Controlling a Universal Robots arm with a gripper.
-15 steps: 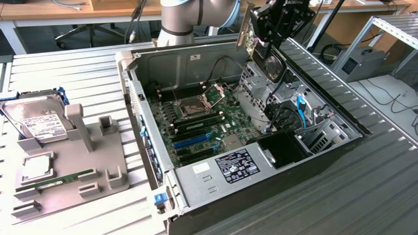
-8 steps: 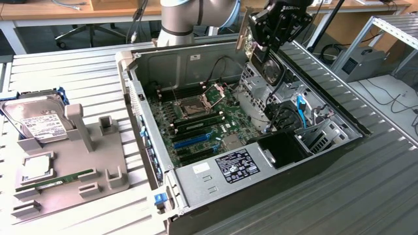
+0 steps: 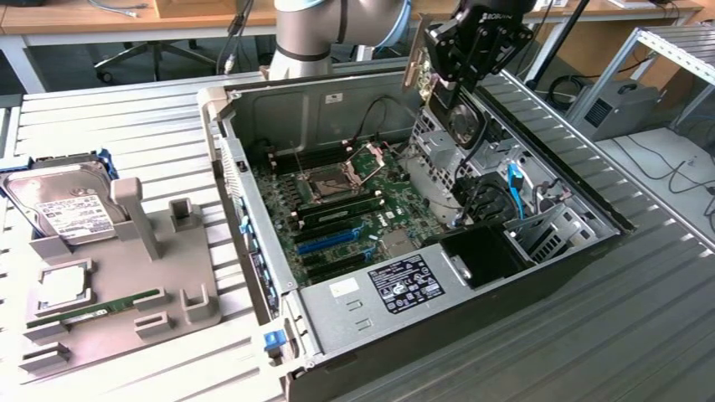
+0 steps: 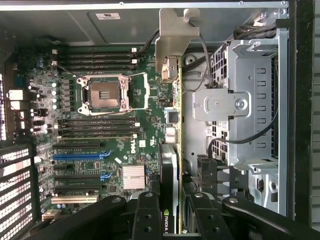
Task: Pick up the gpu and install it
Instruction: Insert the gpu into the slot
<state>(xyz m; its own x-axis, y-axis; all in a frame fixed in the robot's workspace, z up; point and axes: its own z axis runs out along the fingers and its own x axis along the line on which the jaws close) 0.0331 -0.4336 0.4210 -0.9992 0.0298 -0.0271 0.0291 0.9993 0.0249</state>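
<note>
Wrist view: tool [image 4: 172,214] clamps gpu [image 4: 169,167] edge-on, clear above motherboard [image 4: 152,108].

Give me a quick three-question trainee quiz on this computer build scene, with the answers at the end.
1. True or false: the tool grips the gpu above the open computer case.
2. Multiple choice: where is the hard drive?
A) inside the case
B) on the grey holder outside the case, at the exterior view's left
C) in the tool
3. Fill in: the brightly coloured expansion slot on the motherboard is ___.

Key: 1 true; 2 B; 3 blue.
</note>
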